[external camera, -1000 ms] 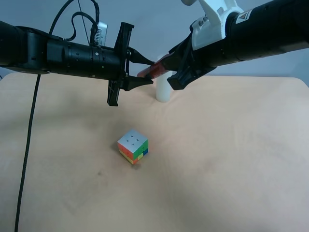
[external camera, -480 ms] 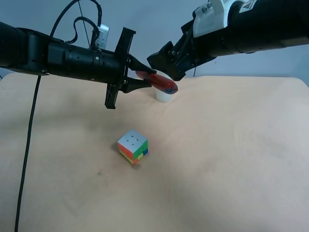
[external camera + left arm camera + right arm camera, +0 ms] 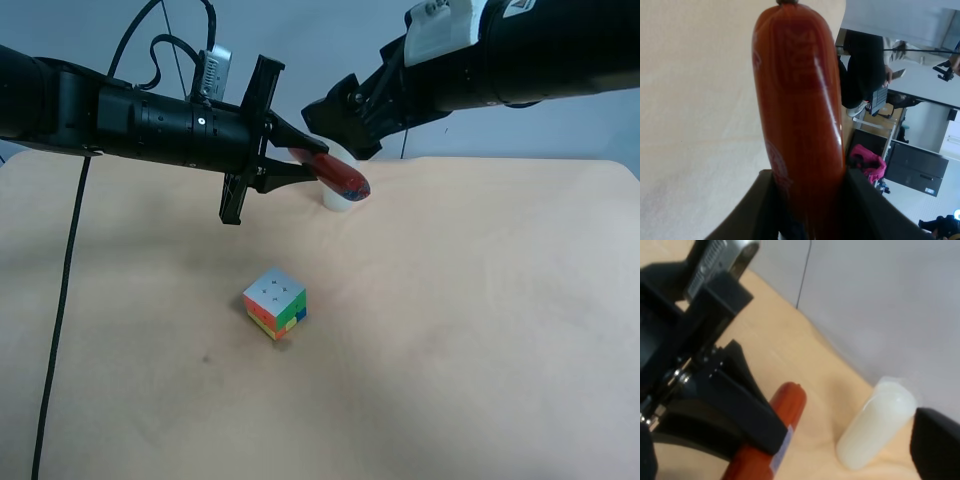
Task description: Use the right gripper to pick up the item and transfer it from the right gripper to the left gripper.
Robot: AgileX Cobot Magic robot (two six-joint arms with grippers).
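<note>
The item [image 3: 337, 177], a red-orange tube, is held in the air by the left gripper [image 3: 312, 162], the all-black cabled arm at the exterior high view's left. The left wrist view shows the item [image 3: 800, 125] clamped between two dark fingers [image 3: 757, 210]. The right gripper [image 3: 338, 128], on the white-housed arm, is open and empty, just above and behind the item and apart from it. The right wrist view shows the item [image 3: 785, 407] in the left gripper's black fingers [image 3: 747, 422], with one of the right gripper's own fingers [image 3: 937, 445] off to the side.
A white cylinder [image 3: 338, 202] stands on the tan table [image 3: 480, 300] behind the item, toward the table's back edge; it also shows in the right wrist view [image 3: 875, 427]. A multicoloured puzzle cube [image 3: 274, 304] sits nearer the table's middle.
The right gripper, which held the item against the left fingers, has let go and drawn back up. The item now stays in the left gripper alone.
</note>
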